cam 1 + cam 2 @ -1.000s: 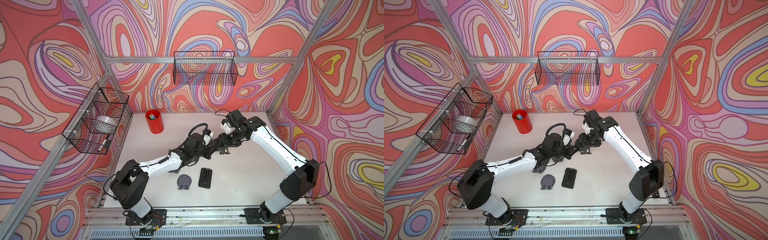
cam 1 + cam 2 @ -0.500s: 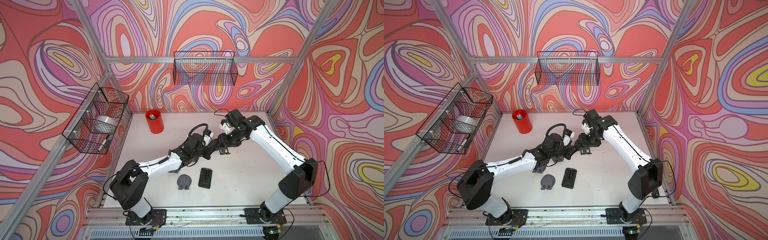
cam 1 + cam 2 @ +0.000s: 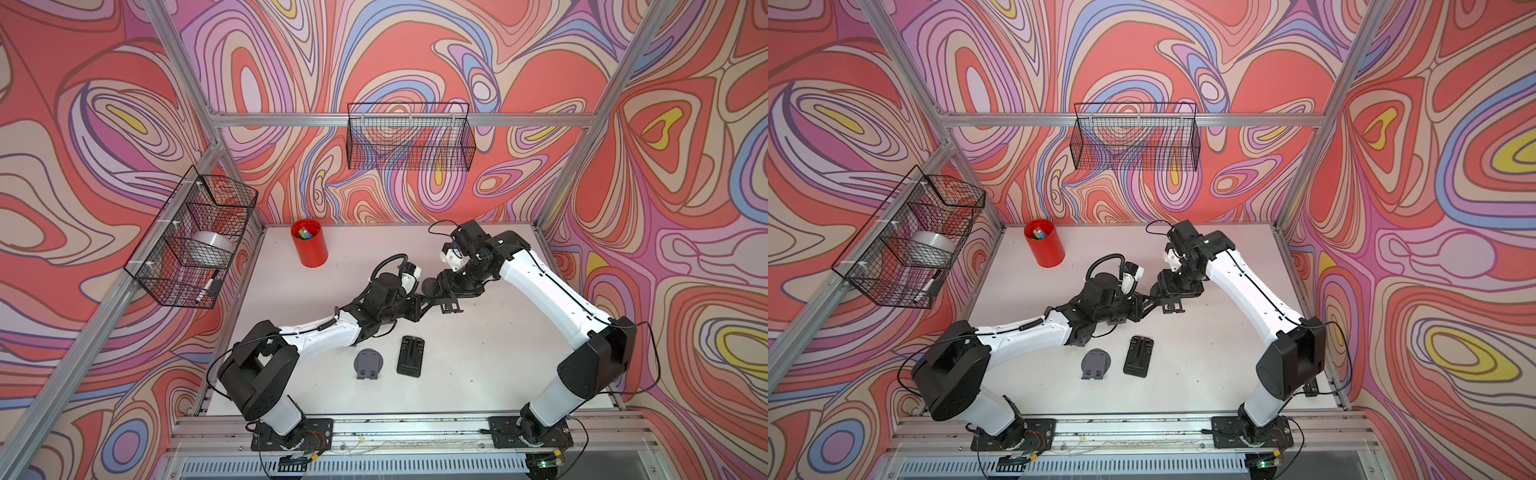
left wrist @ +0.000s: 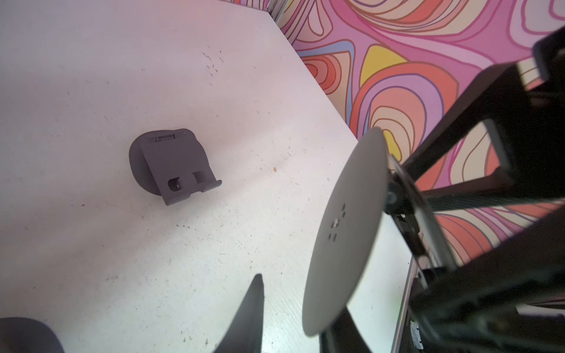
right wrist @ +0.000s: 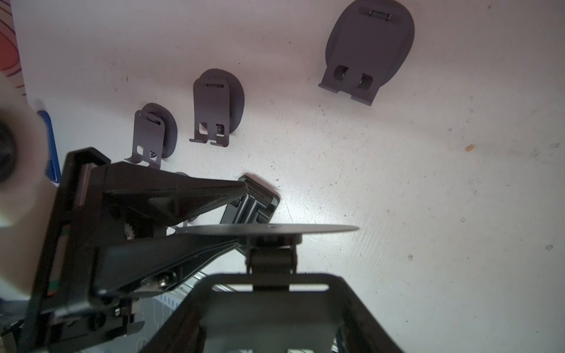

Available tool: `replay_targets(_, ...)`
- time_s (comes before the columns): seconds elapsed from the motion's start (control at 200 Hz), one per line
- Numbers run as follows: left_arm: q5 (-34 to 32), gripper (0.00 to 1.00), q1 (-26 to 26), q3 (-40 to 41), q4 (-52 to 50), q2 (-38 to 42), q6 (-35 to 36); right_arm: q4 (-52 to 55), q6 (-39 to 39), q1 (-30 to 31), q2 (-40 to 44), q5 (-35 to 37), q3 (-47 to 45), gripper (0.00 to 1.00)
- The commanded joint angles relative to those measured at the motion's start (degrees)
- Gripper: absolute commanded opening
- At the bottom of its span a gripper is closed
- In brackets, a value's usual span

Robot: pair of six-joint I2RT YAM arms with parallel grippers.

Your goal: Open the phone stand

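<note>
As the left gripper spreads its just-clamped fingers off the phone stand, the stand hangs above the surface, pinched in the right gripper, apparently unfolded, the task seemingly near done.

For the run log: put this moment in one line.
right gripper: holds phone stand aloft | left gripper: open at its round base | table: four gray stands, one black stand
</note>
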State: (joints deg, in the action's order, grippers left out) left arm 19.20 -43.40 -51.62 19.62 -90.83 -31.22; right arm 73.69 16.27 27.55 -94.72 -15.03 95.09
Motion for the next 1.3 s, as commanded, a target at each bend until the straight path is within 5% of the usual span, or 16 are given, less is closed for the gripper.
replay_targets(0.0,1.08,0.27,1.12,1.38,4.83,0.90,-2.52,3.39,0.42,0.31,1.87,-1.52,0.53,0.11)
replay_targets(0.476,9.15,0.32,0.78,1.26,7.01,2.36,-0.85,3.82,1.10,0.38,1.03,-0.84,2.64,0.09)
replay_targets(1.297,9.84,0.31,-0.11,-2.39,13.93,-3.95,-6.88,3.48,1.79,0.36,0.91,-1.23,2.47,0.08)
